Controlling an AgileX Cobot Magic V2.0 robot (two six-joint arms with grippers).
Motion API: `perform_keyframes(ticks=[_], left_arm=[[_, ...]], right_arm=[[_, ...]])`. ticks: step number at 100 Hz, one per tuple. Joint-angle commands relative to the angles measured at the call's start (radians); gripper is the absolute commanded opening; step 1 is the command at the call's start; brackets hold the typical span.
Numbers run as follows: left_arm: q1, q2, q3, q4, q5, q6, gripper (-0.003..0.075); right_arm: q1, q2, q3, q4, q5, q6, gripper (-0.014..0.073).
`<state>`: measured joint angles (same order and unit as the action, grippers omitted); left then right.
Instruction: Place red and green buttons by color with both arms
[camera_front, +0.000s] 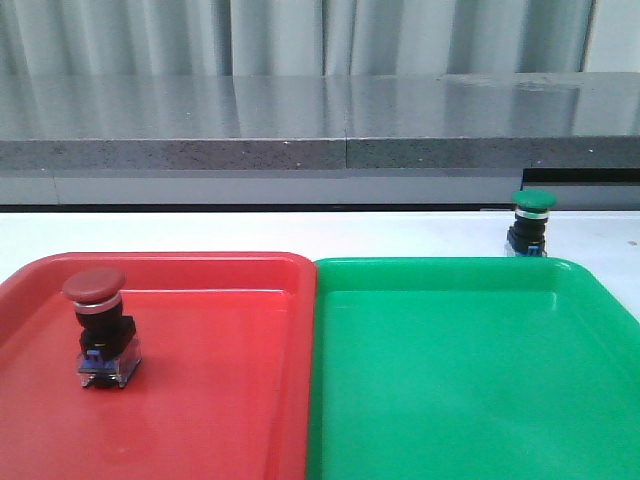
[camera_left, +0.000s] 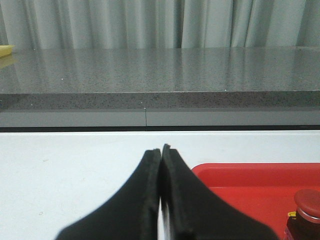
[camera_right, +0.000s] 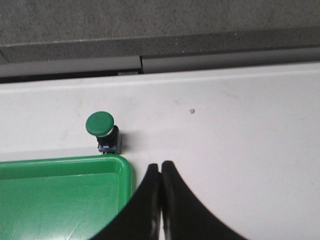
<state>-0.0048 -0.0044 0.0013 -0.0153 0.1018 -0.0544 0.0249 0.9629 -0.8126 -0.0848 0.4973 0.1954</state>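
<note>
I am seeing a red tray (camera_front: 200, 420) lying just beside a green tray (camera_front: 480, 400) on the white table (camera_front: 300, 230); grey counter (camera_front: 320, 120) sitting behind.

The left wrist view's edge crops the red button (camera_left: 306, 211)'s body.

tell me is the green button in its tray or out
Out. The green button stands upright on the white table just behind the green tray's far rim.

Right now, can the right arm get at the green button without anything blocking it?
Probably yes. The green button stands upright on bare table just beyond the green tray's far corner, nothing over it. The right gripper sits nearby with jaws closed, so they must open first.
</note>
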Motion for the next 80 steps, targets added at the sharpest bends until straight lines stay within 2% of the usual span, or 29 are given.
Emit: perform_keyframes(ticks=[1,7,22,29,47,80], left_arm=[[0.002,-0.031,0.013,-0.009,-0.073,-0.012,-0.002],[0.002,-0.031,0.013,-0.009,-0.073,-0.012,-0.002],[0.002,-0.031,0.013,-0.009,-0.073,-0.012,-0.002],[0.002,-0.031,0.013,-0.009,-0.073,-0.012,-0.002],[0.002,-0.031,0.013,-0.009,-0.073,-0.012,-0.002],[0.002,-0.031,0.013,-0.009,-0.073,-0.012,-0.002]], right_arm=[[0.025,0.073,-0.094,-0.009,0.024,-0.001,0.0025],[0.044,0.135,-0.144,-0.009,0.068,-0.001,0.0129],[0.105,0.261,-0.237,-0.008,0.113,0.009,0.0524],[0.128,0.315,-0.278,-0.008,0.124,0.052,0.062],[0.16,0.443,-0.363,-0.028,0.112,0.184,0.0602],[0.17,0.646,-0.511,-0.048,0.155,0.187,0.0573]])
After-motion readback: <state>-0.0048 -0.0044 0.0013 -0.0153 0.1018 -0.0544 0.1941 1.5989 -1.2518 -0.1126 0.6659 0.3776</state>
